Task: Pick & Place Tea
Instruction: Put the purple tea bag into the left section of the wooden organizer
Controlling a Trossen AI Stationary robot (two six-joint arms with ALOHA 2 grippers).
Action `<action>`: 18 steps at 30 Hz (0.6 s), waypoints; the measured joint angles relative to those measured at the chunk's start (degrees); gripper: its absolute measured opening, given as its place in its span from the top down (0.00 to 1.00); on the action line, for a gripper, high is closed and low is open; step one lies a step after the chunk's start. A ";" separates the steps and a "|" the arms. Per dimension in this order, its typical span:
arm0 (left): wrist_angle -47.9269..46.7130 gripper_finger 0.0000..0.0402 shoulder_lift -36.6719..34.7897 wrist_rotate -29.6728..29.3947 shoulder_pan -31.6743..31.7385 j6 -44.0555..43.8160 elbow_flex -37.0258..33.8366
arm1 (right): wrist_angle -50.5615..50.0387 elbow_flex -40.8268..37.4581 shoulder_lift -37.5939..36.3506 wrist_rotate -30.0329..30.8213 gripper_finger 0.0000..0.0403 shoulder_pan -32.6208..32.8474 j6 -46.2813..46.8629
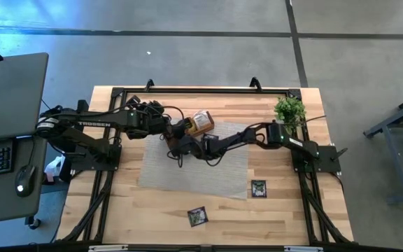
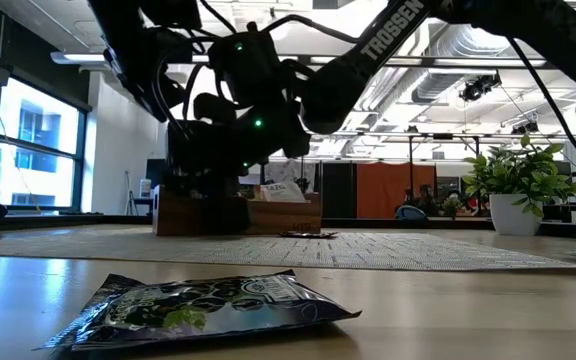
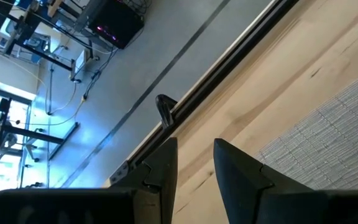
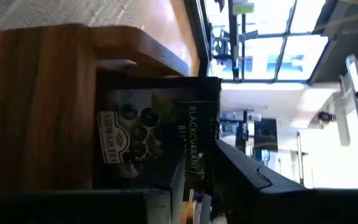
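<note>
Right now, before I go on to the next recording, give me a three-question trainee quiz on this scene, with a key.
1. True or false: the potted plant stands on the left half of the table in the high view.
2. How many tea sachets lie off the grey mat on bare wood? A one, B two, C four.
3. Fill in: the dark sachet in the wooden tray reads ____.
Key: 1 false, it stands on the right half; 2 B; 3 blackcurrant.

"TROSSEN" on arm point(image 2: 393, 35); "BLACKCURRANT" on sachet point(image 4: 157, 140).
</note>
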 joint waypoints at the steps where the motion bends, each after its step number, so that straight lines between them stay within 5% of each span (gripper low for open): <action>1: -0.17 0.75 0.00 0.00 0.00 0.00 0.00 | 0.01 0.00 0.00 0.91 0.79 0.11 0.86; 18: -3.58 0.75 -0.16 0.02 0.00 -2.81 0.00 | 0.85 -0.04 -5.72 9.46 0.74 4.31 5.22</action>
